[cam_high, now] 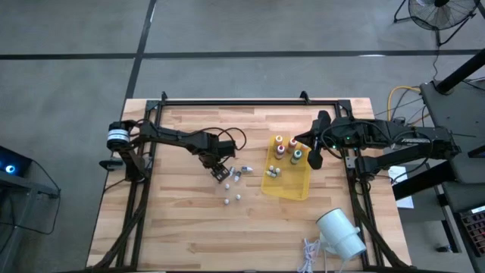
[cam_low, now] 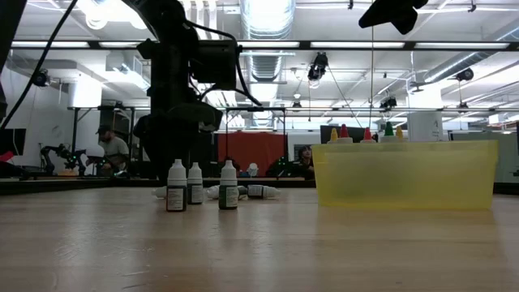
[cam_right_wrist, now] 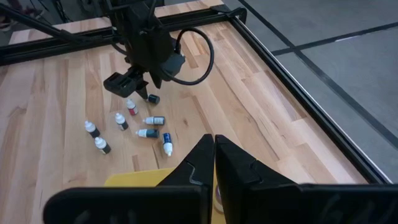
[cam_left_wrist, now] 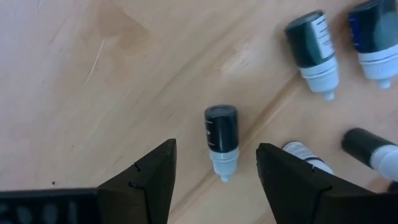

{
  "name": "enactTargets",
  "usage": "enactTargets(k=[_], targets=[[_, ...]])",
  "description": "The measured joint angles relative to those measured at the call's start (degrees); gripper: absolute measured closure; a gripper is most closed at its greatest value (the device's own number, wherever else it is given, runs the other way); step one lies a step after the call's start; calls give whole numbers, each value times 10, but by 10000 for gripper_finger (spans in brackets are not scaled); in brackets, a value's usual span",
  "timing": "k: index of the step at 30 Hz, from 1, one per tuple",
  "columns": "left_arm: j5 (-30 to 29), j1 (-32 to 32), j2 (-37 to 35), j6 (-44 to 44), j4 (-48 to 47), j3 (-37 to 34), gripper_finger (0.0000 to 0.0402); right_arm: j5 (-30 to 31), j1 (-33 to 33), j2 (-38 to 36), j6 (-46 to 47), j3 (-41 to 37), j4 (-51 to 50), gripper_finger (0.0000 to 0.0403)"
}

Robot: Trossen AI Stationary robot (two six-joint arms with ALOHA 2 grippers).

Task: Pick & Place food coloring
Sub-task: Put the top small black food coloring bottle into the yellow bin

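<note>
The left gripper hangs low over the middle of the wooden table, fingers partly open and grasping nothing; between them, seen from the left wrist, lies a small dark vial with a white cap, on its side on the wood and touching neither finger. Around it lie more vials: one nearby, another cut off at the frame's edge, a third half hidden behind the finger, and a fourth running out of the picture. From above, the gripper's body covers part of this cluster, so an exact count cannot be made; three further vials stand apart, nearer the table's front. The low view shows three vials upright in a row, with others lying behind them, too small to tell apart. The yellow tray sits right of centre and holds the bottles with coloured tops at its far end, plus a couple of small vials; in the low view only their tips rise above its translucent wall. The right gripper waits over the tray's far right edge, clenched shut and empty. A white cylinder lies at the front right corner.
</note>
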Motion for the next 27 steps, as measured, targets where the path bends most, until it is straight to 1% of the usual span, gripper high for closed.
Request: enactTargets(k=[18,23,27], targets=[[-9,10,3,3,21,-6,209,0,0,0,0,0,1,394],[21,10,22,5,25,-6,209,0,0,0,0,0,1,394],[24,10,31,3,26,-6,209,0,0,0,2,0,1,394]])
